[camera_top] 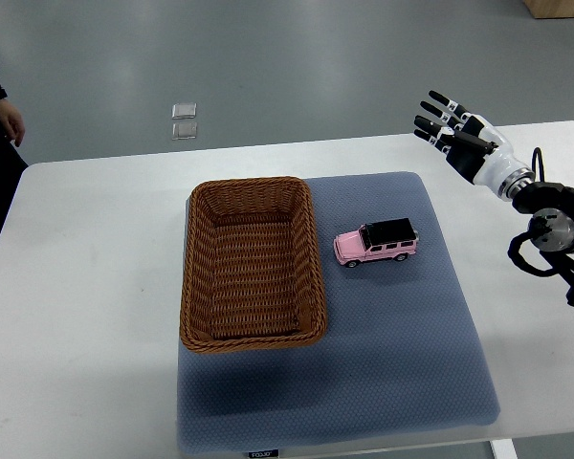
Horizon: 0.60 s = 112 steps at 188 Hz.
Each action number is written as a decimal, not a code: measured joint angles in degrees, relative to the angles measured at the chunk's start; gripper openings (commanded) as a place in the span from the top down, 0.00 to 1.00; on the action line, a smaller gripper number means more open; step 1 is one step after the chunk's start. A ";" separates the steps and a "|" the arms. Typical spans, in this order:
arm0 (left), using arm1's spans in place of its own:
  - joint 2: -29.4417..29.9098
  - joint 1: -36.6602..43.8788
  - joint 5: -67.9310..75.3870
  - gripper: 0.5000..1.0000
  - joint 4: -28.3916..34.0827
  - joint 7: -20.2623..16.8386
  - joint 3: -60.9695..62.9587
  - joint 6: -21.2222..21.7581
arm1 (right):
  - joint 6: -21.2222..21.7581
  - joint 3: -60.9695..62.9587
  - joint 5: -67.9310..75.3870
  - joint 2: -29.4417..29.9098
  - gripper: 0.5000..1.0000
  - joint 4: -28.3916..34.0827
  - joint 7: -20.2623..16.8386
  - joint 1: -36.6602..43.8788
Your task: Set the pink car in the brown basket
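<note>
Basket and car side by side on a mat on the desk.

The mat (pixel 402 363) lies on the desk (pixel 86 287), reaching to its near edge. The basket (pixel 253 263) sits on the mat's left part, its left rim overhanging the mat's left edge, nothing in it. The car (pixel 376 242) stands on the mat just right of the basket, apart from it, nose toward the basket. The right hand (pixel 452 126) hangs over the desk's far right corner, beyond the mat and well apart from the car, fingers spread. A person (pixel 0 115) stands at the far left edge. Two small plates (pixel 184 120) lie on the floor (pixel 316 67) behind the desk.
</note>
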 measured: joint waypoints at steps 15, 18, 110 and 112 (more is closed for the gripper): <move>0.00 0.00 0.00 0.00 0.00 0.00 0.00 0.00 | 0.02 0.00 -0.11 -0.07 0.17 0.00 0.00 0.02; 0.00 0.00 0.00 0.00 0.00 0.00 0.00 0.00 | 0.03 0.00 -0.14 -0.08 0.17 0.00 0.00 0.04; 0.00 0.00 0.00 0.00 -0.08 0.00 -0.01 0.00 | 0.08 -0.03 -1.23 -0.15 0.17 0.00 0.00 0.60; 0.00 0.00 0.00 0.00 -0.08 0.00 -0.01 0.00 | 0.09 -0.04 -1.24 -0.15 0.17 0.00 0.00 0.62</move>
